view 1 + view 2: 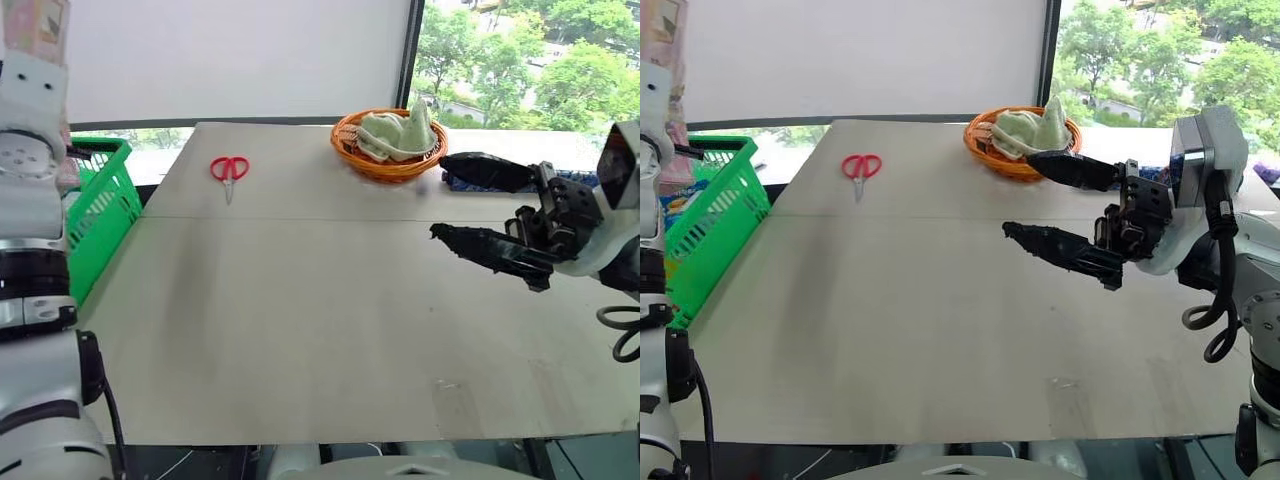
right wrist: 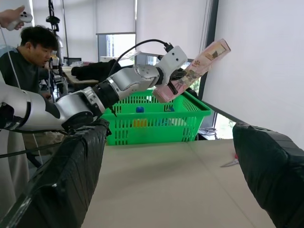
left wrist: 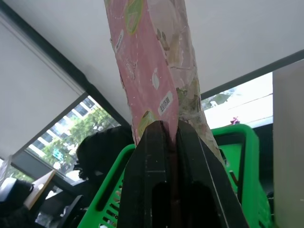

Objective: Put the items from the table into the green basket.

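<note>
Left gripper (image 3: 173, 130) clamping one pink pack (image 3: 152, 71) (over the green basket (image 2: 156, 116)), right gripper (image 1: 1040, 200) spread, empty, one scissors (image 1: 229, 169).

White blind (image 1: 240, 55) covers far window left; dark mullion (image 1: 410, 60) right of it; trees (image 1: 530, 50) outside far right. Daylight.

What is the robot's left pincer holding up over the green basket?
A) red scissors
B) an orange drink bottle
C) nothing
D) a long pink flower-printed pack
D: the left pincer is clamped on the long pink pack, raised above the green basket; the red scissors lie on the table.
</note>
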Tool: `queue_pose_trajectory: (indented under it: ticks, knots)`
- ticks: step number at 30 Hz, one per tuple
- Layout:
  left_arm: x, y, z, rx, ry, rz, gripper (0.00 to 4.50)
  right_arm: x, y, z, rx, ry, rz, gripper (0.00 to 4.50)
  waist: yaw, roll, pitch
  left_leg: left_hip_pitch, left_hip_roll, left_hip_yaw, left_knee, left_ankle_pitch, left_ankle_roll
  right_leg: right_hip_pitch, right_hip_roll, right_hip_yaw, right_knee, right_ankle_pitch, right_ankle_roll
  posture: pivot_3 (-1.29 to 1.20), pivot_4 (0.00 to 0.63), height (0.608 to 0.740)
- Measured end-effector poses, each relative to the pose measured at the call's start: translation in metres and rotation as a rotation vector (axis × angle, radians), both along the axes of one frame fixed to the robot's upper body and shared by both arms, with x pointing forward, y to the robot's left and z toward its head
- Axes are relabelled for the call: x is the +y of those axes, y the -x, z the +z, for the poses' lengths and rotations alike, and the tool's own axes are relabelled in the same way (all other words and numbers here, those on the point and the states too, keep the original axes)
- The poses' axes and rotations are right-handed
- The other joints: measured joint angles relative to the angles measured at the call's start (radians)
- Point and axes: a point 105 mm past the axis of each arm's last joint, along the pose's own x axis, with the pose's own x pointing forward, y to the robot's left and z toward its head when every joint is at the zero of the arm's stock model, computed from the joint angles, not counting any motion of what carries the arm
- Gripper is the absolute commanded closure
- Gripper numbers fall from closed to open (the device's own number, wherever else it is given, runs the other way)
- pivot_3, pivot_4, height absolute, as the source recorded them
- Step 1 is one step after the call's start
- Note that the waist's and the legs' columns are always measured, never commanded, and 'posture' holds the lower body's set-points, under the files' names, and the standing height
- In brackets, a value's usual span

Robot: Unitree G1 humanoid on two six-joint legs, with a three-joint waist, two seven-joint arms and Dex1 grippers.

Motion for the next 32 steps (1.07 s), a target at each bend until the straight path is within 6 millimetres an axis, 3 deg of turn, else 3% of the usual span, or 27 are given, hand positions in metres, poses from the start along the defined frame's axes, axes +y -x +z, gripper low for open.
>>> queue_pose_trajectory:
  ticks: [5,9,12,14,16,18,20,22,24,28,30,32]
  knots:
    - [0.008,0.015,0.012,-0.083,-0.034,0.081,1.38,0.001,-0.002,-0.004,0.006,0.017,-0.007,0.00,0.005,0.000,0.000,0.000,0.000,0.000,0.000,0.000,0.000,0.000,0.000,0.000,0.001,0.000,0.000,-0.14,0.000,0.740]
    - [0.021,0.034,0.030,-0.187,-0.084,0.197,0.03,0.000,-0.004,-0.005,0.010,0.020,-0.018,0.00,0.005,0.000,0.000,0.000,0.000,0.000,0.000,0.000,0.000,0.000,0.000,0.000,0.001,0.000,0.000,-0.14,0.000,0.740]
    - [0.021,0.039,0.041,-0.258,-0.099,0.188,0.03,-0.002,-0.006,-0.007,0.024,0.019,-0.026,0.00,0.009,-0.001,-0.001,0.000,0.000,0.000,0.000,0.000,0.000,0.000,0.000,0.000,0.001,0.000,0.000,-0.14,0.000,0.740]
    - [0.003,0.026,0.043,-0.309,-0.038,0.054,0.03,-0.003,-0.007,-0.009,0.033,0.021,-0.036,0.00,0.021,-0.001,-0.002,0.000,0.000,-0.001,0.001,0.000,0.000,0.001,-0.001,-0.004,0.001,0.000,0.000,-0.14,0.000,0.740]
    - [-0.027,0.005,0.035,-0.316,0.044,-0.149,0.03,-0.005,-0.008,-0.012,0.044,0.023,-0.045,0.00,0.028,-0.001,-0.003,0.002,-0.001,-0.002,0.002,0.000,0.000,0.004,-0.003,-0.006,0.001,0.000,0.000,-0.15,0.000,0.740]
    - [-0.078,-0.018,0.011,-0.279,0.201,-0.463,0.03,-0.010,-0.010,-0.027,0.075,0.052,-0.077,0.00,0.033,-0.001,-0.004,0.003,-0.001,-0.004,0.003,0.000,0.001,0.009,-0.003,-0.009,-0.001,0.000,0.000,-0.15,0.000,0.740]
    - [-0.121,-0.024,-0.017,-0.207,0.299,-0.699,0.03,-0.016,-0.013,-0.043,0.099,0.088,-0.120,0.00,0.028,0.001,-0.005,0.003,-0.001,-0.004,0.004,-0.001,0.001,0.009,-0.003,-0.008,-0.002,0.000,0.000,-0.15,0.000,0.740]
    - [-0.171,-0.015,-0.065,-0.047,0.466,-0.946,0.03,-0.029,-0.020,-0.069,0.142,0.142,-0.202,0.00,0.014,0.001,-0.005,0.002,-0.001,-0.004,0.005,-0.001,0.001,0.009,-0.003,-0.007,-0.002,0.000,0.000,-0.16,0.000,0.740]
    - [-0.212,0.005,-0.122,0.178,0.656,-1.101,0.03,-0.050,-0.027,-0.106,0.226,0.220,-0.303,0.00,-0.005,0.003,-0.006,0.002,-0.001,-0.004,0.005,-0.001,0.002,0.008,-0.002,-0.006,-0.002,0.000,0.000,-0.16,0.000,0.740]
    - [-0.250,0.055,-0.198,0.496,0.719,-1.184,0.03,-0.085,-0.038,-0.157,0.257,0.306,-0.526,0.00,-0.032,0.010,-0.007,0.006,0.001,-0.003,0.003,-0.001,0.001,0.009,0.002,-0.003,0.000,0.000,0.000,-0.17,0.000,0.740]
    - [-0.252,0.068,-0.223,0.575,0.733,-1.160,0.03,-0.094,-0.036,-0.177,0.256,0.340,-0.591,0.00,-0.030,0.015,-0.008,0.010,0.001,-0.003,0.003,0.000,-0.001,0.012,0.002,-0.003,0.002,0.000,-0.001,-0.17,0.000,0.740]
    - [-0.250,0.074,-0.234,0.601,0.715,-1.139,0.03,-0.101,-0.030,-0.198,0.269,0.382,-0.640,0.00,-0.024,0.015,-0.007,0.018,0.001,-0.003,-0.001,-0.001,0.000,0.019,0.002,-0.003,0.000,-0.001,-0.001,-0.18,0.000,0.740]
